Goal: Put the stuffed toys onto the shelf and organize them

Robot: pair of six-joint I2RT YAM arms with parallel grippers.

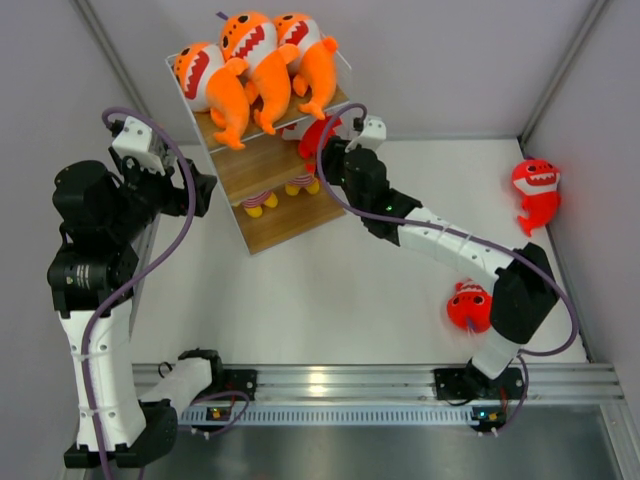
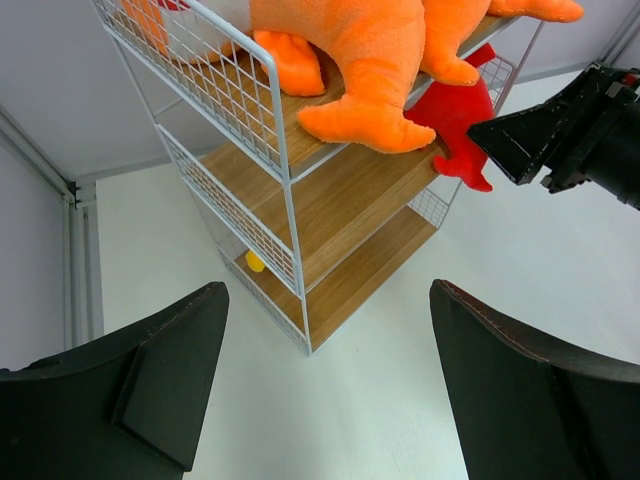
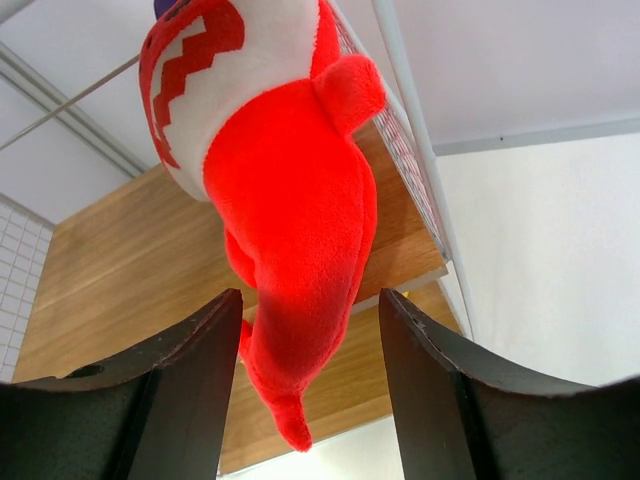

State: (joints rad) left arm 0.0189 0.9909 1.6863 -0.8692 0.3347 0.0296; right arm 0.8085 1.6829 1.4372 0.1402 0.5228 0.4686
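Observation:
The shelf [image 1: 260, 165] stands at the back left. Three orange sharks [image 1: 262, 62] lie side by side on its top board, tails hanging over the front edge. A red shark [image 1: 318, 135] lies on the middle board at the shelf's right side. In the right wrist view this red shark [image 3: 290, 200] hangs tail-down off the board [image 3: 110, 270], between the fingers of my right gripper [image 3: 310, 300], which is open and not touching it. Two more red sharks lie on the table, one at the far right [image 1: 536, 190] and one beside the right arm [image 1: 469, 306]. My left gripper [image 2: 328, 290] is open and empty, left of the shelf [image 2: 350, 200].
Two small striped figures with yellow feet [image 1: 262, 200] stand on the bottom board. Grey walls close the table on the left, back and right. The right arm stretches across the table's middle to the shelf. A metal rail [image 1: 380, 380] runs along the near edge.

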